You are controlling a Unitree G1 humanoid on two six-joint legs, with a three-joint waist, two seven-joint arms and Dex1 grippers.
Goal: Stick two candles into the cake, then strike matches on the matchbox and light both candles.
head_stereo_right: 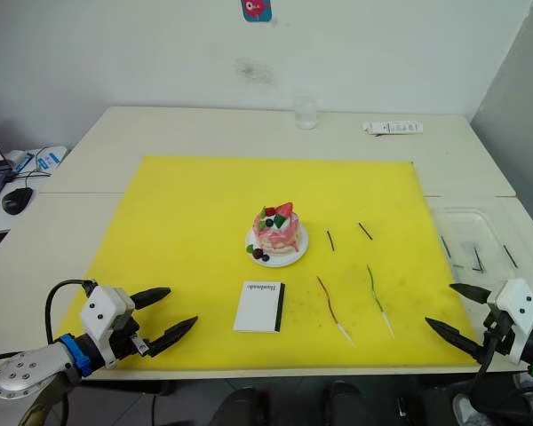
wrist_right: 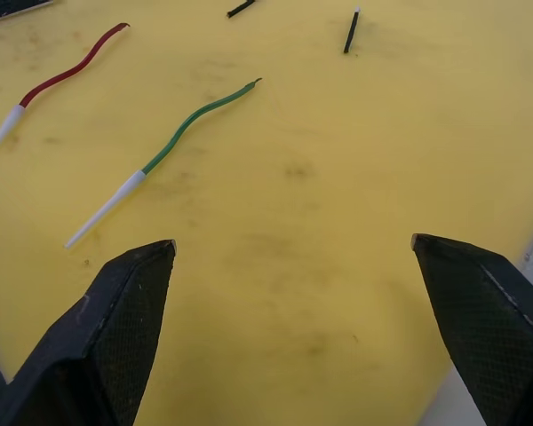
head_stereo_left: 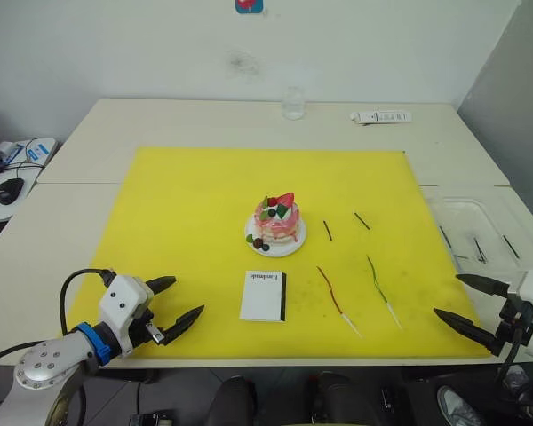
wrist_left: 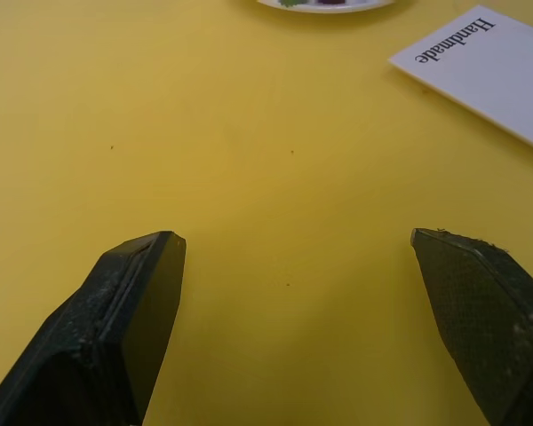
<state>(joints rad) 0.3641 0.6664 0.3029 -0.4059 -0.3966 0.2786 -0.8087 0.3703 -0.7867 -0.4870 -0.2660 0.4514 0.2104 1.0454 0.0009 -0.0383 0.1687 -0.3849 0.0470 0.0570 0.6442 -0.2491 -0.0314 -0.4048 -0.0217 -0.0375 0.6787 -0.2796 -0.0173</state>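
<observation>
I have both hands parked at the near edge of the yellow mat [head_stereo_left: 186, 204], and neither holds anything: the left hand [head_stereo_left: 179, 306] has its fingers spread wide over bare mat, and the right hand [head_stereo_left: 466, 302] is just as wide open at the mat's near right corner. Nothing is in the cake [head_stereo_left: 276, 222] yet, so the candles come first. Both lie flat on the mat between the cake and my right hand, the green candle [head_stereo_left: 379, 288] nearer that hand and the red candle [head_stereo_left: 333, 297] just beyond it, toward the matchbox [head_stereo_left: 264, 295]. Each runs roughly front to back with a slight slant, pale end toward me and coloured tip pointing away toward the cake. From the right wrist view the green candle [wrist_right: 173, 142] sits ahead of the fingers and off to one side, well apart from them. I judge the right arm the natural one for the pick: it is much nearer than the left, which has the matchbox close by instead. The two matches [head_stereo_left: 328, 231] lie further back, right of the cake.
</observation>
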